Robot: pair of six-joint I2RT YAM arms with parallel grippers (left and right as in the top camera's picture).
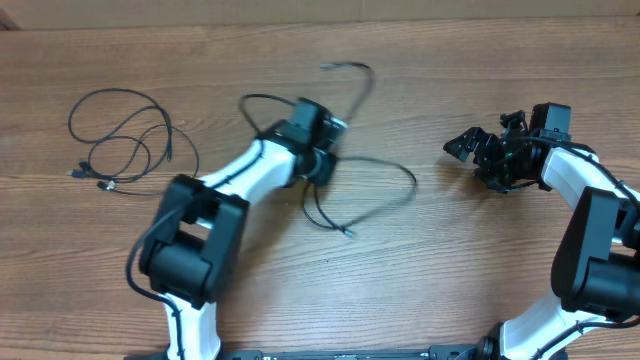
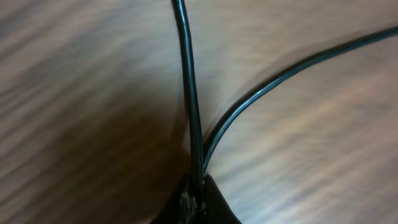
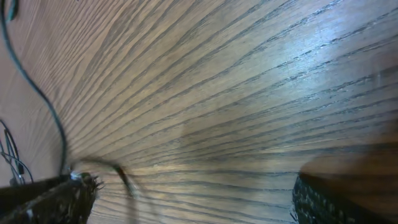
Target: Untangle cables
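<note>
Two groups of thin black cables lie on the wooden table. One small tangle (image 1: 120,140) rests at the far left, apart from both arms. A larger looping cable (image 1: 395,170) spreads around my left gripper (image 1: 322,160), with a silver-tipped end (image 1: 347,232) toward the front. In the left wrist view my left gripper (image 2: 196,198) is shut on this cable; one strand (image 2: 184,68) runs straight away and another (image 2: 292,71) curves off to the right. At the right, my right gripper (image 1: 468,165) is open above bare wood, its fingers (image 3: 53,199) wide apart with nothing held.
A thin cable strand (image 3: 37,93) shows at the left edge of the right wrist view, with a blurred dark piece (image 3: 124,179) near the left finger. The right arm (image 1: 590,240) stands along the table's right side.
</note>
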